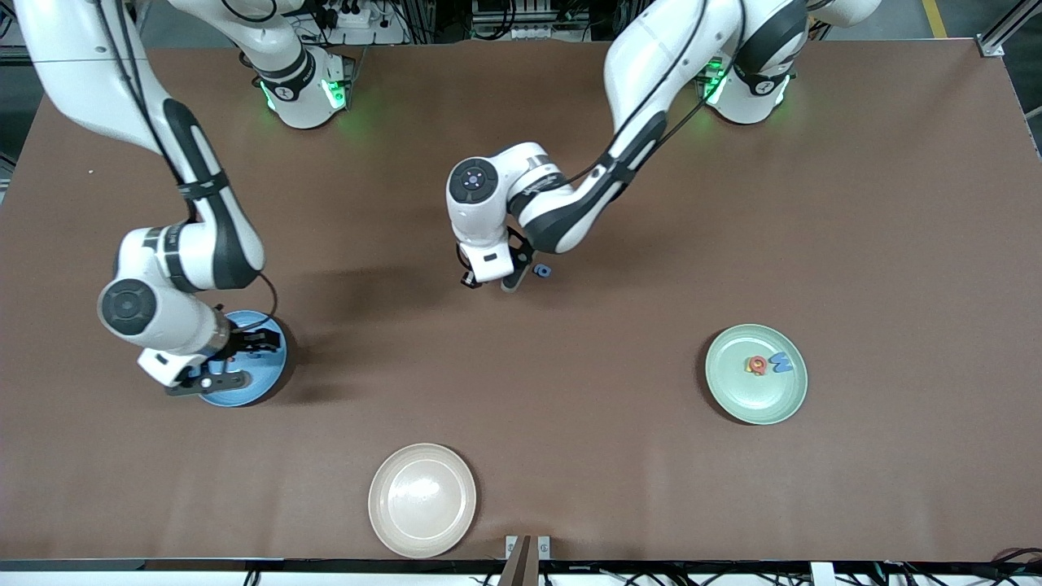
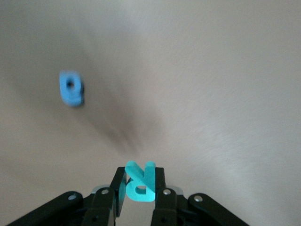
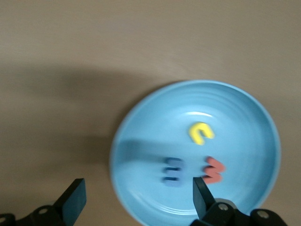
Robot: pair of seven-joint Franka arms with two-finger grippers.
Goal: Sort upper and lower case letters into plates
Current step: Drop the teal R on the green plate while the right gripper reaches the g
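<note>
My left gripper [image 1: 511, 281] hung low over mid-table, small blue letter [image 1: 542, 270] just beside it. My right gripper [image 1: 230, 358] hung over blue plate [image 1: 269, 376]. Pale green plate [image 1: 756, 373] held red letter [image 1: 758, 365], blue letter [image 1: 782, 362]. Beige plate [image 1: 422, 500] lay nearest camera.

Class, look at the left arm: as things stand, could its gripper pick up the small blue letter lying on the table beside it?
Probably not yet. The blue letter lies bare on the table with nothing over it, but the left gripper is already shut on a teal letter, which it would need to put down first.
</note>
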